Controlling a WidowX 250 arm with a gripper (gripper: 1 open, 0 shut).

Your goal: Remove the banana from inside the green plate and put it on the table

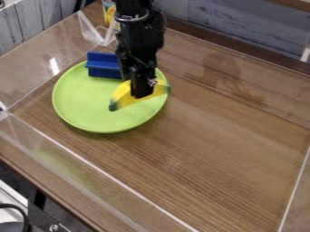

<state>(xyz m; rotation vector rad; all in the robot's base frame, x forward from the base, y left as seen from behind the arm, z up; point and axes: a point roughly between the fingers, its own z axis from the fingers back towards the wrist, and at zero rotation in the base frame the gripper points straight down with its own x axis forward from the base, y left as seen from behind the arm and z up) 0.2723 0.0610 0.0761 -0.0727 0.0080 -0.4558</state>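
1. Pincer (141, 86), black, upper left of the frame: closed on the banana's middle.
2. Banana (138, 94), yellow with dark tips: pinched in the pincer, over the right part of the green plate (91, 109).
3. Blue block (104, 64): at the plate's upper edge.
4. Table (206, 145), brown wood-grain: spans centre and right of the frame.

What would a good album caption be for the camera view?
Robot gripper holding a yellow banana over a green plate.
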